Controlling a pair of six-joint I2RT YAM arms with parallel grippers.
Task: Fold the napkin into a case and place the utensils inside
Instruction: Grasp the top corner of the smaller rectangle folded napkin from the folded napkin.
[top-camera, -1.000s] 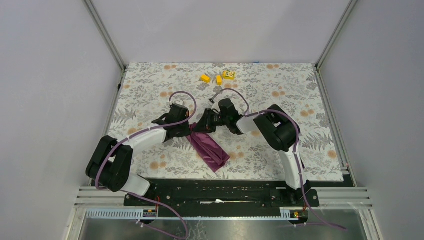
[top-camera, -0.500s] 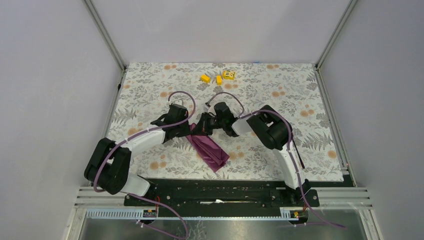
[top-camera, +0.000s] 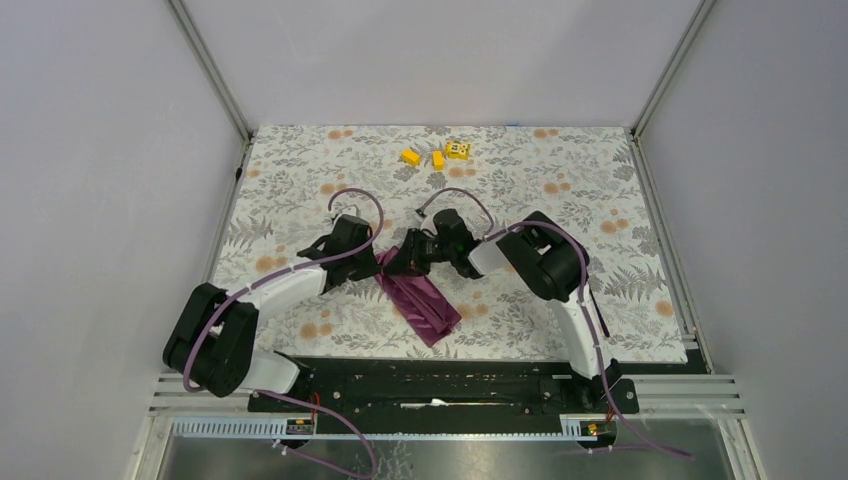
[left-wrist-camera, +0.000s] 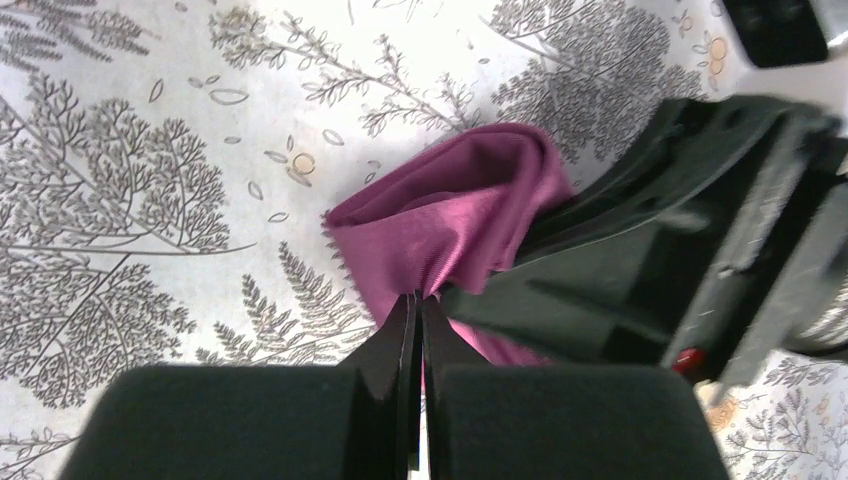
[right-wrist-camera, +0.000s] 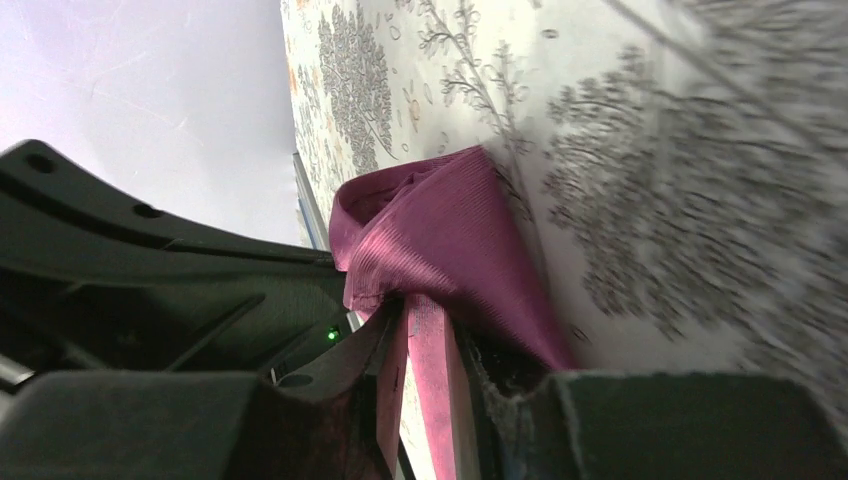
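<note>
The napkin, folded into a narrow plum-purple case (top-camera: 425, 305), lies slanted on the tablecloth between the two arms. My left gripper (top-camera: 372, 262) is shut on the cloth edge at the case's far end, as the left wrist view shows (left-wrist-camera: 418, 298), where the cloth (left-wrist-camera: 450, 215) bulges up ahead of it. My right gripper (top-camera: 398, 262) is part open at the same end from the other side, with a fold of the cloth (right-wrist-camera: 440, 230) between its fingers (right-wrist-camera: 425, 310). The two grippers are nearly touching. The spoon and fork are out of view.
Three small yellow blocks (top-camera: 438, 157) lie at the far middle of the floral tablecloth (top-camera: 600, 200). The right gripper's black body (left-wrist-camera: 650, 250) fills the right side of the left wrist view. The left arm's black body (right-wrist-camera: 150, 270) fills the left side of the right wrist view.
The right gripper has shifted slightly towards me and the left has barely moved, both staying at the case's far end. The case has barely moved.
</note>
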